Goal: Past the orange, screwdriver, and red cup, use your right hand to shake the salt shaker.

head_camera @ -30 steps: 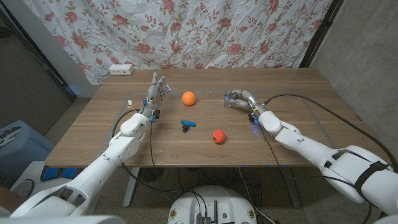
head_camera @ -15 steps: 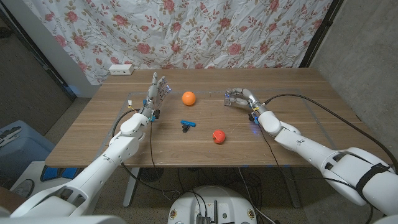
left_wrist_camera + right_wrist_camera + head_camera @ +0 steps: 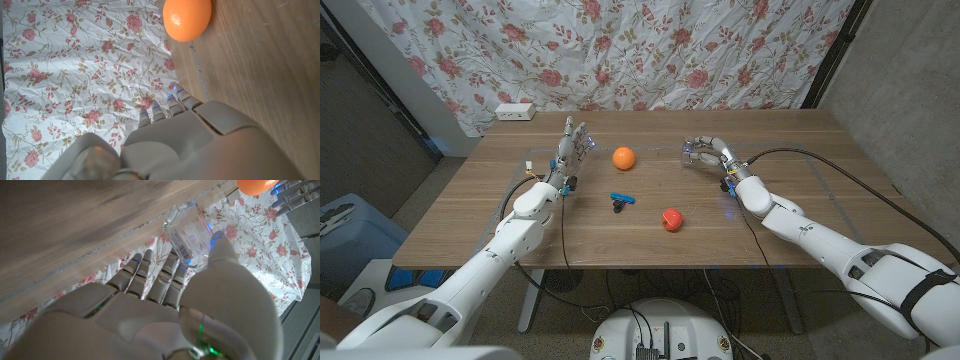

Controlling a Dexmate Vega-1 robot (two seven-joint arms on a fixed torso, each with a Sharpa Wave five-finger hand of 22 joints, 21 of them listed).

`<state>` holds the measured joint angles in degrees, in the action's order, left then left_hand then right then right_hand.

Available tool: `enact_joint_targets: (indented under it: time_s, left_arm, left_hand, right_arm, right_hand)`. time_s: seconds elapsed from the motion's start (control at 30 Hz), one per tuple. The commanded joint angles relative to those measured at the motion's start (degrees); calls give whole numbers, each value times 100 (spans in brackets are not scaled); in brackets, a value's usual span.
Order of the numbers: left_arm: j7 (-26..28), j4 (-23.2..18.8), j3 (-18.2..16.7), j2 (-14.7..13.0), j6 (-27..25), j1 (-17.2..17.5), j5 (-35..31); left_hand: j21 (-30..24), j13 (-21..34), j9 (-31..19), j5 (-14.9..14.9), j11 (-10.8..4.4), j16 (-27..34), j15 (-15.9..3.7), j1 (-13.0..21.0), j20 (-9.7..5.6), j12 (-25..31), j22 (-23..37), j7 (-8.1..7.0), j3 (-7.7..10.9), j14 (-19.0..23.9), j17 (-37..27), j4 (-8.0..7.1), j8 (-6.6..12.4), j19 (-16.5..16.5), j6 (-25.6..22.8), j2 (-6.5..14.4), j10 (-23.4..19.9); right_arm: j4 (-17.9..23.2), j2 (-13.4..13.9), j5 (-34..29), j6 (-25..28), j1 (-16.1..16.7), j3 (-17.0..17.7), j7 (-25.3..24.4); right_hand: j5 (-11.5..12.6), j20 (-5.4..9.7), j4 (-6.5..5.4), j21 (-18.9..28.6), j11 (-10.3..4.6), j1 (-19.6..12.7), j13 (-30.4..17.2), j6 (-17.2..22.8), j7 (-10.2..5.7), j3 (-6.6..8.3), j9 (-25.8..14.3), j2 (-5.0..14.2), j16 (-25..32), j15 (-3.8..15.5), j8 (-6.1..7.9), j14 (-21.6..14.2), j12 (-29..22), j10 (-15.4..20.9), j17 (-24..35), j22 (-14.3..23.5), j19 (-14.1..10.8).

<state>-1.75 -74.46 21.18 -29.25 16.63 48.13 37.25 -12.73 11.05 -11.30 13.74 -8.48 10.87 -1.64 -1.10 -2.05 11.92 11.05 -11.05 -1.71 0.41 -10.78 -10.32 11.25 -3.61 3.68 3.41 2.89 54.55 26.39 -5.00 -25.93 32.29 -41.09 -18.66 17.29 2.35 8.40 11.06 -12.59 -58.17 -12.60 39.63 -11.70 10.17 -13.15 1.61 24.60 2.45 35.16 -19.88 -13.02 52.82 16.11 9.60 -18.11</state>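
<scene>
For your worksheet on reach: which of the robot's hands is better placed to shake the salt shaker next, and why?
Right. The right hand already grips the salt shaker; the left hand stands open left of the orange.

No legible text, brand, or number anywhere. Salt shaker carries a white label w/ a barcode-type strip of black lines, right wrist view; lines visible, digits/letters too small and blurred to read. In head view the salt shaker sits at approx 1 o'clock on the desk, label not resolvable there. Curtain behind desk is rose print only, no lettering. White box at approx 11 o'clock on desk edge shows no readable marking. Orange, screwdriver, red cup: no print seen on any.
</scene>
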Motion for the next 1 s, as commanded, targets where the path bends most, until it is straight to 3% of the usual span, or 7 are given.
enact_joint_targets:
  time_s: [0.03,0.5,1.0]
  left_arm:
    - [3,-5,1,1,-3,1,0]
    - [0,0,1,3,-1,-2,0]
    - [0,2,2,4,0,-2,0]
  left_hand:
    - [-26,21,-35,42,-45,29,-605,-2,-136,21,27,-35,-11,1,-34,-36,23,-21,-6,579,6]
    - [-27,21,-35,43,-55,29,-607,-1,-134,22,27,-43,-11,1,-34,-36,25,-23,-12,579,5]
    - [-26,21,-35,43,-38,27,-605,-1,-140,22,27,-35,-10,-4,-34,-36,23,-20,-7,579,3]
  right_arm:
    - [765,180,-301,372,238,144,-379]
    - [1071,225,-1206,446,266,-7,-1098]
    - [1969,649,-1647,1069,313,85,-893]
  right_hand:
    - [-46,199,-28,15,-14,-2,-6,143,-102,-5,-5,90,34,825,20,-46,11,68,33,10,-32]
    - [-102,168,-20,24,-15,-13,3,148,-103,-46,7,80,65,823,13,-77,47,71,48,11,-90]
    - [-178,141,-79,15,-11,92,-6,67,-103,-114,56,105,92,775,-60,-96,72,74,70,14,-107]
